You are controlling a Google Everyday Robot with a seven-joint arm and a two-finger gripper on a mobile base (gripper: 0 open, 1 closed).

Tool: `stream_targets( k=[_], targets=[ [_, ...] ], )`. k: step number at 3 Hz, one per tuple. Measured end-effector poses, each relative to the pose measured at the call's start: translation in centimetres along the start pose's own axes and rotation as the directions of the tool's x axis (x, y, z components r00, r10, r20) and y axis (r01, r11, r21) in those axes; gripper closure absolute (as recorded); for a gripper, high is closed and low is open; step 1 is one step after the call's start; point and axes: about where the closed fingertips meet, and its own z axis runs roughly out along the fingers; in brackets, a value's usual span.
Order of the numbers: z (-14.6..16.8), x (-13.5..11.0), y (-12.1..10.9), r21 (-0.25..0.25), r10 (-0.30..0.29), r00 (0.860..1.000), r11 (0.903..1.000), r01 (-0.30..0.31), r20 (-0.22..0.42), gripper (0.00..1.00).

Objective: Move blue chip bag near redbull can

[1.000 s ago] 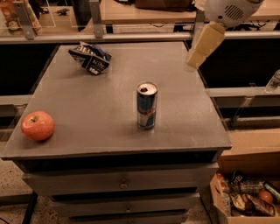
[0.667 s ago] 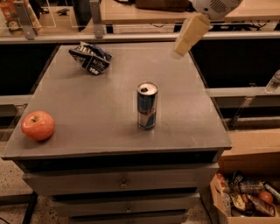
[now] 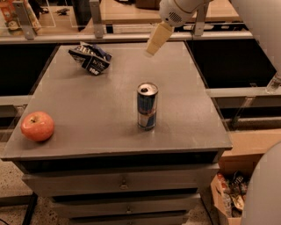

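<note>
In the camera view, the gripper (image 3: pixel 153 44) hangs above the far edge of the desk (image 3: pixel 88 101), a little right of that edge's middle. A second ago it was over the far right corner, so it is travelling left along the far edge towards the bag (image 3: pixel 90 58). We cannot tell how far its jaws are open. It has hold of nothing that we can see.

The bag lies crumpled near the far left corner, as it did a second ago. The can (image 3: pixel 147 107) stands upright near the middle of the desk, a little towards the front edge, and it has not shifted either. Bag and can are well apart, so we judge the task barely begun. The arm is only closing in, and the grasp is not yet made. Next it must go further left and come down on the bag.

An apple (image 3: pixel 37 125) sits near the front left corner, away from the straight path between bag and can.

The desk top is flat, grey and matt, with drawers (image 3: pixel 123 182) under its front edge. Behind the far edge runs a counter (image 3: pixel 127 13). On the floor past the front right corner stands a cardboard box (image 3: pixel 226 193) of packets.
</note>
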Motion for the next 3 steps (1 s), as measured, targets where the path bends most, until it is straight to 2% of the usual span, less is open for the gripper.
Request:
stream_targets(
  k=[1,2,3],
  targets=[
    [0.1,0.0,0.0,-0.001,0.0,1.0,1.0,0.0,0.0,0.0],
    [2.6,-0.7,0.0,0.0,-0.001,1.0,1.0,0.001,0.022,0.0],
    [5.9,-2.1,-0.6,0.006,0.014,0.994,0.9999,-0.015,0.105,0.0]
  ],
)
